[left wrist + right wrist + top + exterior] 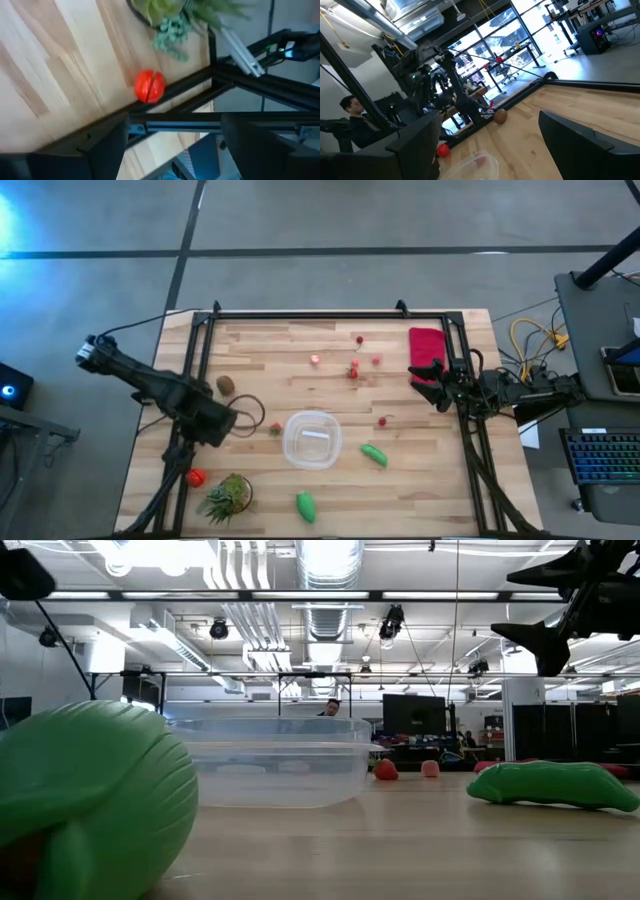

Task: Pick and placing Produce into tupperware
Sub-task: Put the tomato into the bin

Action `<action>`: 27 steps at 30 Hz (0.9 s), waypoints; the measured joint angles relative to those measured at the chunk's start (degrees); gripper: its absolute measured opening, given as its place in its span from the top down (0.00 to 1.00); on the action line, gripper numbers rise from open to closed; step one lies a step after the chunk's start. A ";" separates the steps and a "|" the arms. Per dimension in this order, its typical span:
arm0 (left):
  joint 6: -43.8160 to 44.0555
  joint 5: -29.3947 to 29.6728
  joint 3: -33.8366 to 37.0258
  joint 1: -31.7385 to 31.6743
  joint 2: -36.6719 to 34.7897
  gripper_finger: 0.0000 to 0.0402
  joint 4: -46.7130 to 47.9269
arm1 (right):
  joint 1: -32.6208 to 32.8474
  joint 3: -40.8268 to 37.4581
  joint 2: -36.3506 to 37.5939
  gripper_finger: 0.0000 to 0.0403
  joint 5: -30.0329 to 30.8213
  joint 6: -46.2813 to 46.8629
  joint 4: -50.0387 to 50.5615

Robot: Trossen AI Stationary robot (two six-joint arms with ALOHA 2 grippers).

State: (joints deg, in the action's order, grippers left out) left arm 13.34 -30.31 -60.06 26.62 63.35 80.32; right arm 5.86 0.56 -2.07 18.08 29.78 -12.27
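Note:
The clear tupperware [311, 439] stands mid-table, also in the low view [270, 762]. Around it lie two green pieces [374, 454] [306, 506], a brown piece [226, 385], a red tomato [196, 477] and small red berries [353, 370]. My left gripper [215, 428] hovers near the table's left edge, open, with the tomato [149, 86] ahead of its fingers. My right gripper [425, 377] is open, above the near end of the red cloth [428, 343], and shows high in the low view [550, 635]. Neither gripper holds anything.
A spiky potted plant [228, 496] stands at the near left corner beside the tomato. A dark metal frame [330, 314] runs round the table's edges. A dark cable loop [250, 413] lies by the left gripper. A person [350, 107] is in the room beyond.

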 joint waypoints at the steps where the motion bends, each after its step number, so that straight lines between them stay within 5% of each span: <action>1: 2.45 0.40 0.79 1.44 -0.13 0.25 -0.85 | 0.00 0.00 0.00 0.19 -0.01 0.00 0.00; 10: 24.91 1.86 10.77 10.93 -1.20 0.25 -20.96 | 0.00 0.00 0.02 0.19 0.01 0.00 0.00; 13: 27.36 7.13 11.94 14.22 -1.16 0.25 -26.66 | 0.00 0.00 0.02 0.19 -0.01 0.00 0.00; 17: 32.20 15.05 13.10 20.87 -0.72 0.25 -26.90 | -0.01 0.00 0.00 0.19 -0.01 0.02 0.01; 27: 44.81 15.22 18.00 28.42 1.34 0.25 -29.51 | -0.01 0.00 0.00 0.19 -0.01 0.01 0.00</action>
State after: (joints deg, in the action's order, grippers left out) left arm 58.15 -15.09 -42.06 55.04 64.69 50.81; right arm 5.85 0.56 -2.07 18.07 29.79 -12.27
